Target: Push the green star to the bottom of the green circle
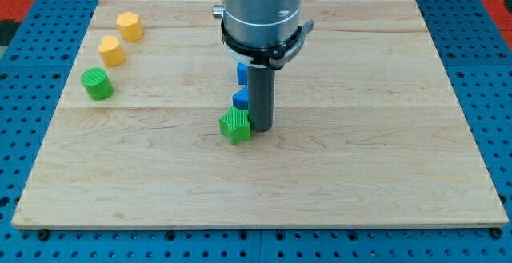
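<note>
Green star (235, 125): one, bench (360, 167) centre, nearest.
My tip (262, 127): tool is a bare rod without jaws, touching the star's right.
Blue blocks (242, 98): two, behind the star, partly hidden.
Green circle (97, 83): one, far left.
Yellow blocks (112, 50): two, beyond it.

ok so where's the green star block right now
The green star block sits near the middle of the wooden board, just left of my tip, with a blue block right above it and the green circle block far left.

A single camera looks down at a slant from beyond the view's bottom edge of the desk (360, 183), far enough back to take in the whole board.
</note>
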Available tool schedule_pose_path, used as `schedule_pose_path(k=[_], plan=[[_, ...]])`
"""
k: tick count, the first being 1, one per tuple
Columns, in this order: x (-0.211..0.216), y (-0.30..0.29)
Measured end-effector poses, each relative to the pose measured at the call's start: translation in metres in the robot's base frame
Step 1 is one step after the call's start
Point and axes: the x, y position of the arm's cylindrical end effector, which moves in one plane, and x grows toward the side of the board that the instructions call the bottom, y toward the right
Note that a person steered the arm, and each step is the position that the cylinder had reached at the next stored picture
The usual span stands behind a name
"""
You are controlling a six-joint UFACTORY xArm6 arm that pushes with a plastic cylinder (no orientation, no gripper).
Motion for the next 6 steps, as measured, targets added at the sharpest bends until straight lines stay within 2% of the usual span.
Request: schedule_pose_path(k=[1,2,3,4,5,6], plan=[[-0.001,-0.051],[0.025,-0.097],[0.053,-0.101],[0.031,-0.127],[0.032,-0.061],[0.019,-0.086]])
